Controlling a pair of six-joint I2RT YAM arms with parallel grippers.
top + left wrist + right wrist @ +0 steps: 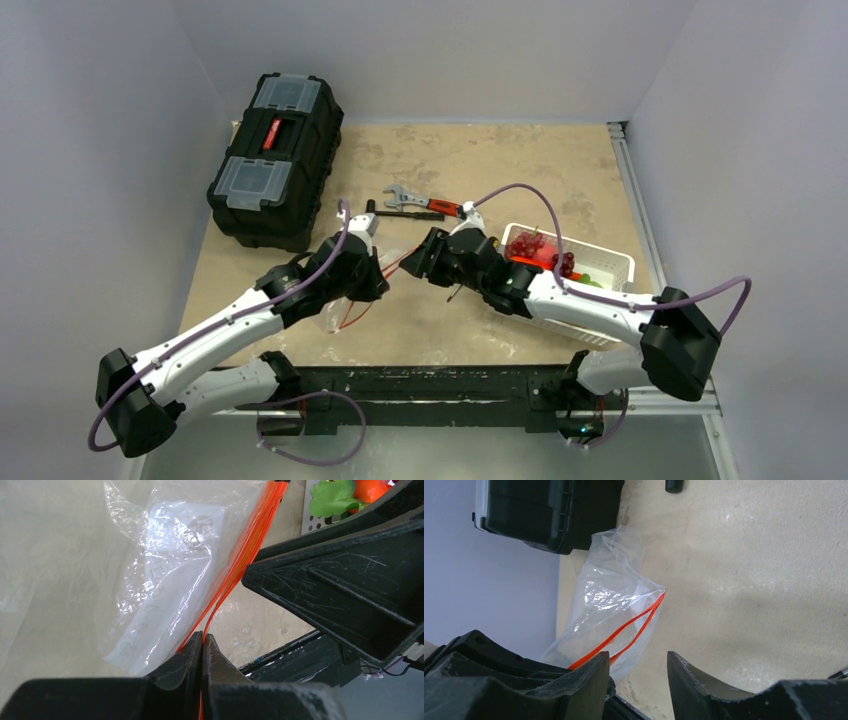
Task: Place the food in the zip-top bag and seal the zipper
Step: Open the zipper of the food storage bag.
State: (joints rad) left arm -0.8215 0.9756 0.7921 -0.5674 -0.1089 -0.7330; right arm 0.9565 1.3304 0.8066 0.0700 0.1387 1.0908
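Observation:
The clear zip-top bag [170,580] hangs crumpled over the table, its orange-red zipper [245,555] parted into two strands. My left gripper [203,637] is shut partway along that zipper strip. My right gripper [638,662] is open with only bare table between its fingers. The bag [609,595] and the zipper [634,622] lie just beyond its left finger. From above, both grippers meet mid-table, left [375,278] and right [420,258]. The food stays in the white basket [610,262]: dark red grapes [535,245], leafy greens [335,495] and an orange piece [372,487]. I see no slider.
A black toolbox [275,160] stands at the back left. A red-handled wrench [425,203] and a dark tool [400,215] lie behind the grippers. The basket sits under my right forearm at the right. Grey walls close in the table on three sides.

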